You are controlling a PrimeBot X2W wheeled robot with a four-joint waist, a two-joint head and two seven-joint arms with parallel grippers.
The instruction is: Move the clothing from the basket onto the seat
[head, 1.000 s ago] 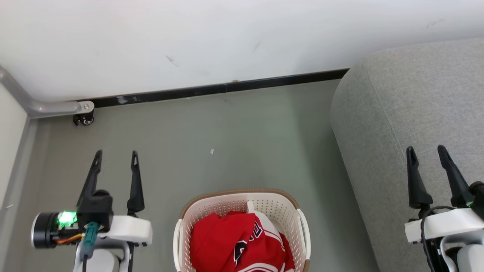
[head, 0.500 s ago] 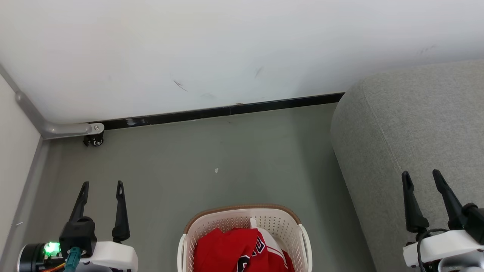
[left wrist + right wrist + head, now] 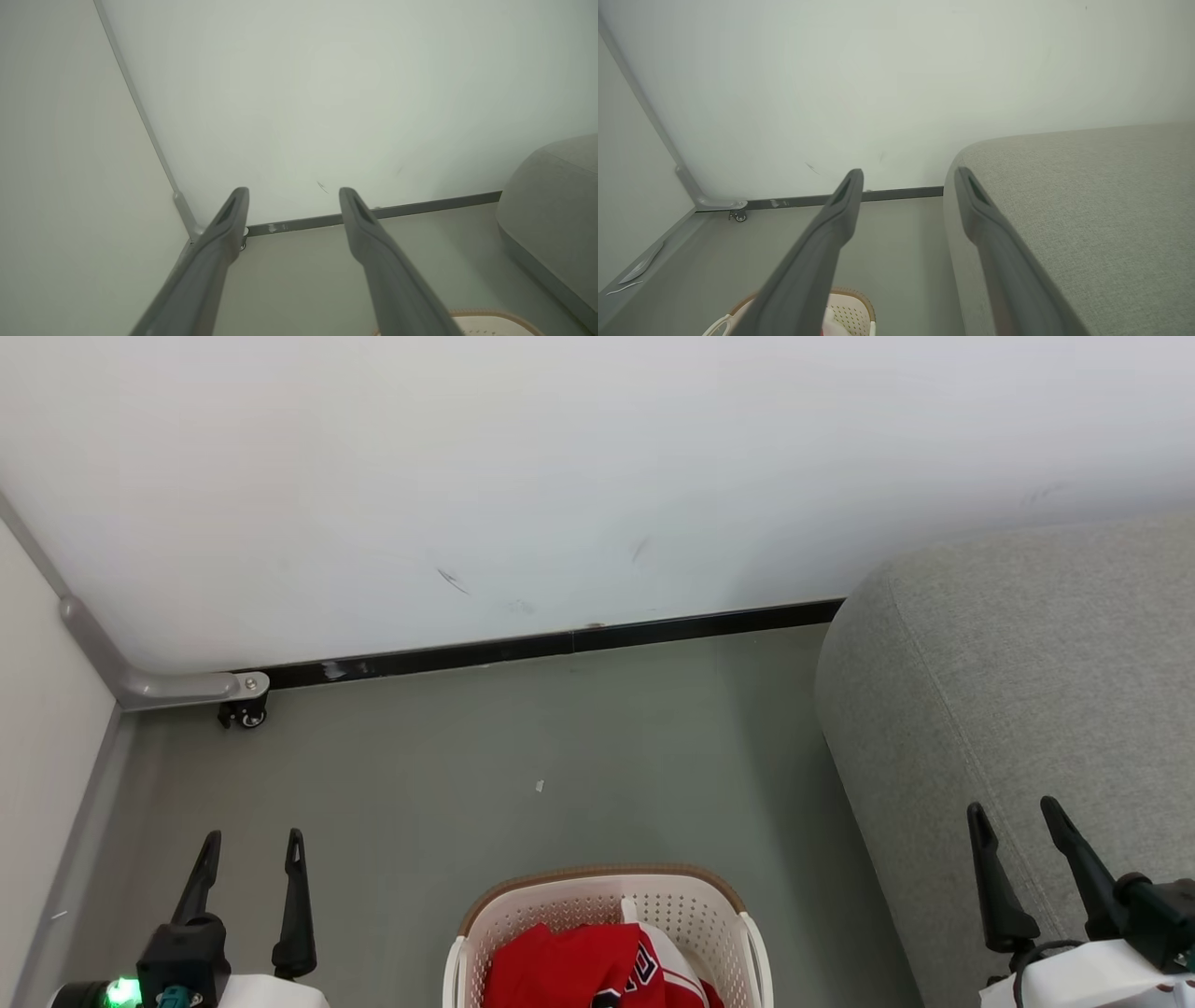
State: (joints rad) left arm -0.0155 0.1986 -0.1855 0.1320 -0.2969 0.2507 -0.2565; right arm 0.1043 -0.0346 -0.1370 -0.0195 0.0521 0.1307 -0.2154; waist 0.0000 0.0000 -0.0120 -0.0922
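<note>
The cream basket (image 3: 695, 901) with a brown rim stands on the floor at the bottom centre of the head view, and its rim also shows in the left wrist view (image 3: 486, 313) and the right wrist view (image 3: 852, 305). Red clothing (image 3: 560, 966) with white trim lies inside it. The grey seat (image 3: 1027, 681) rises at the right, also seen as the seat (image 3: 1087, 210). My left gripper (image 3: 252, 840) is open over the floor left of the basket. My right gripper (image 3: 1013, 807) is open above the seat's near edge. Both hold nothing.
A white wall (image 3: 597, 476) with a black skirting strip (image 3: 560, 644) closes the far side. A grey frame leg with a small caster (image 3: 245, 714) stands in the left corner. Bare grey-green floor (image 3: 560, 747) lies between basket and wall.
The whole head view has shifted downward in the picture, so the camera has tilted up. Both grippers and the basket sit lower in frame, and both stay open.
</note>
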